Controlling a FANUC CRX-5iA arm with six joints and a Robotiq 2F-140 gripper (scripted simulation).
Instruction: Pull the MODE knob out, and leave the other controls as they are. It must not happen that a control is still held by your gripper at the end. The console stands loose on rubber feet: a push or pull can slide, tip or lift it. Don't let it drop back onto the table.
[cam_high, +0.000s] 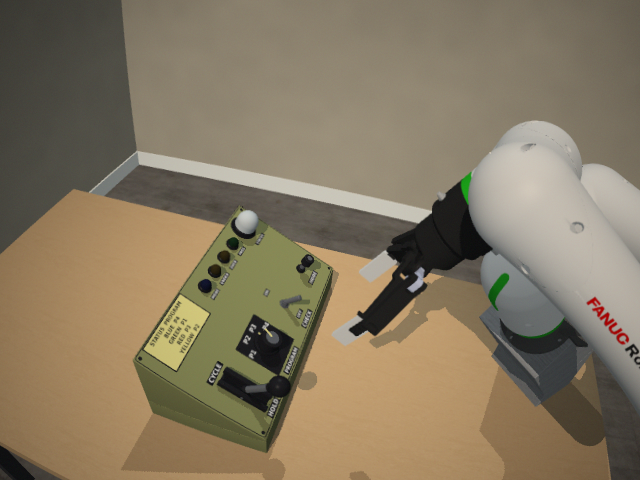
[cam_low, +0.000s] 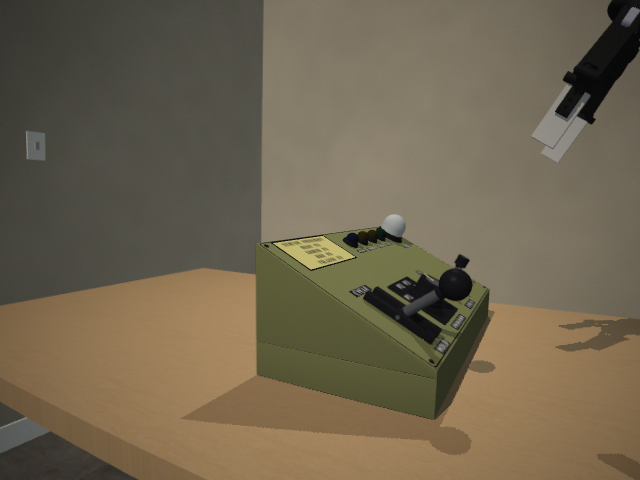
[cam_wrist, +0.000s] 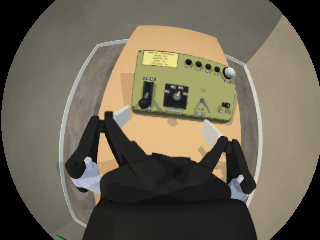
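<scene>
You are in the approach step: the jaws of your gripper (cam_high: 361, 299) stand spread as wide as they go with nothing between them, hanging high above the bench (cam_high: 77, 289) and well apart from the olive console (cam_high: 170, 382), on its right side in the top view. Nothing on the panel has been touched.

The MODE knob (cam_high: 307, 260) sits at the panel's far right corner, a small black knob with a second small black stub just beside it, above the MODE label. From these views you cannot tell which of the two is the part that pulls.

The next move, as I judge it, calls for you to bring the jaws down over that corner, close on the knob alone, and draw it out along its own axis, square to the sloped face. Pull gently, because the console stands loose and could lift or slide.

Count what you must leave alone:
- one white dome button (cam_high: 247, 221)
- four dark indicator lamps (cam_high: 214, 270) in a row
- one grey toggle (cam_high: 290, 301) by CHECK
- one PROGRAM rotary selector (cam_high: 271, 339)
- one ball-ended CYCLE/HOLD lever (cam_high: 279, 385)
- one yellow status placard (cam_high: 176, 331)
</scene>
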